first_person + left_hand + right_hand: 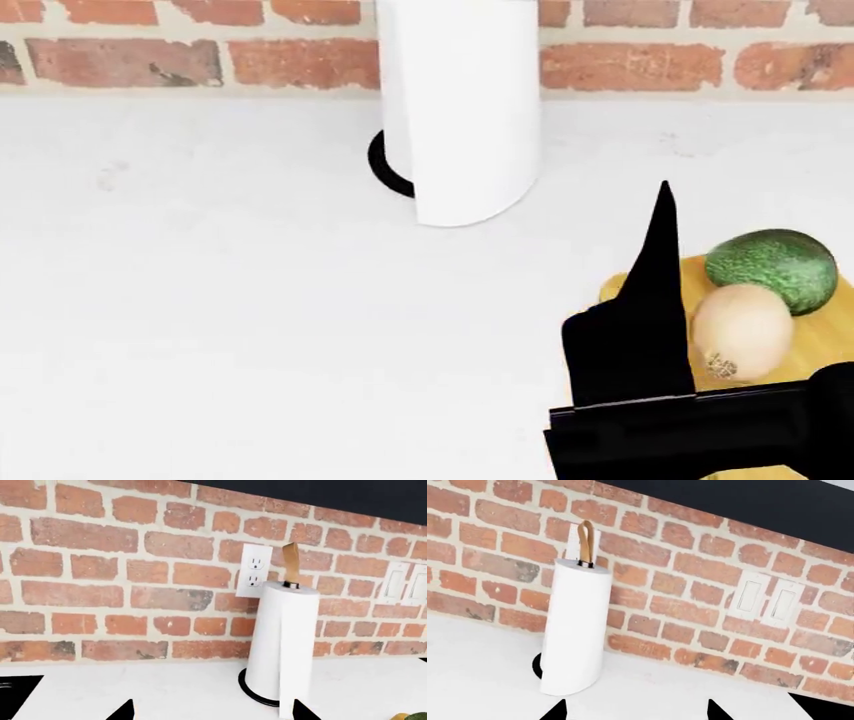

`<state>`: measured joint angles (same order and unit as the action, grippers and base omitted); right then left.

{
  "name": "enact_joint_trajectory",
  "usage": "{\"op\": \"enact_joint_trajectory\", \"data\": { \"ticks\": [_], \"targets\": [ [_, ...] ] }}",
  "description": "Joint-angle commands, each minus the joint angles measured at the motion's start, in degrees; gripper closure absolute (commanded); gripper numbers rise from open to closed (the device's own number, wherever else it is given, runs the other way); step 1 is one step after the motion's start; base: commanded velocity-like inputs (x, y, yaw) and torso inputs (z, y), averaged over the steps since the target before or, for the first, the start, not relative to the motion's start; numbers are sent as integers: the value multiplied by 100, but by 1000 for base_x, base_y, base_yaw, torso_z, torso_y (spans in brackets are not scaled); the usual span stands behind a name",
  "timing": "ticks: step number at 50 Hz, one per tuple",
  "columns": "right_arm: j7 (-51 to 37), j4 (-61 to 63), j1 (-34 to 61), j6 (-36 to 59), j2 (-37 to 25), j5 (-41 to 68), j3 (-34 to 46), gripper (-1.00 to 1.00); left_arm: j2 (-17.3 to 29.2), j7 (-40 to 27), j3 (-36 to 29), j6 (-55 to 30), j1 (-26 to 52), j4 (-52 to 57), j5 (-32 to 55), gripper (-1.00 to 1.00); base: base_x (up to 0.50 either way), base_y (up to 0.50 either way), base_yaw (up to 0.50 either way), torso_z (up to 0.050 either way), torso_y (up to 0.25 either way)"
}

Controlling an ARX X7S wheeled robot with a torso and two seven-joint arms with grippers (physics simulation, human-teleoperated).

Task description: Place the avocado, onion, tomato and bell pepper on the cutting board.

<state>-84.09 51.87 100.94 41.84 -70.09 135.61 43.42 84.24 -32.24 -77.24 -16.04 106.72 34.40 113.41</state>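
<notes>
1. On the white counter: a cutting board at the right edge of the head view, only a corner of it visible.
2. Resting on that board: the dark green avocado toward the wall, with the pale onion touching or just in front of it, root tuft toward the camera.
3. Out of sight in all three views: tomato and bell pepper.
4. Partly hiding the board in the head view: the right gripper, black, one pointed finger aimed at the wall; nothing seen between its fingers.
5. Visible in the right wrist view: two dark fingertips set well apart, jaws spread, empty.
6. Likewise in the left wrist view: two fingertips wide apart over bare counter, jaws open, holding nothing.
7. Standing near the brick wall: a white paper towel roll on a black-based holder, tan loop handle on top.
8. Mounted on the brick: a white outlet behind the roll and light switches further along.
</notes>
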Motion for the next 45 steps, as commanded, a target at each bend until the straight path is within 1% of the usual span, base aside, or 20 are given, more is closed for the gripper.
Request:
{"op": "enact_joint_trajectory", "data": {
  "ticks": [1,7,11,15,20,31,40,45],
  "targets": [
    [-201,129,404,-51,36,454,-95,-100,-249,307,193,12,-13,-212,-196,-100,-39,500,0,0,0],
    [-139,159,352,-83,-9,382,-81,-100,-206,193,310,-114,115,-138,-41,-100,-40,500,0,0,0],
    [-146,239,255,-177,13,301,-39,-100,-168,262,221,-6,-37,-131,-160,-100,-38,500,0,0,0],
    [-245,187,520,-102,4,570,-58,-100,-87,275,252,6,-30,-153,-165,-100,-38,500,0,0,0],
    [-205,158,477,-90,63,457,3,-100,-56,394,164,165,-190,-212,-311,-100,-39,500,0,0,0],
    [-348,192,774,-120,71,749,67,-100,220,354,346,-64,-29,-28,-62,-100,-39,500,0,0,0],
    [-277,214,715,-194,25,624,146,-100,238,424,336,-1,-100,-53,-83,-100,-40,500,0,0,0],
    [-201,238,739,-205,-67,618,122,-100,203,289,409,-49,-42,2,-5,-100,-38,500,0,0,0]
  ]
}}
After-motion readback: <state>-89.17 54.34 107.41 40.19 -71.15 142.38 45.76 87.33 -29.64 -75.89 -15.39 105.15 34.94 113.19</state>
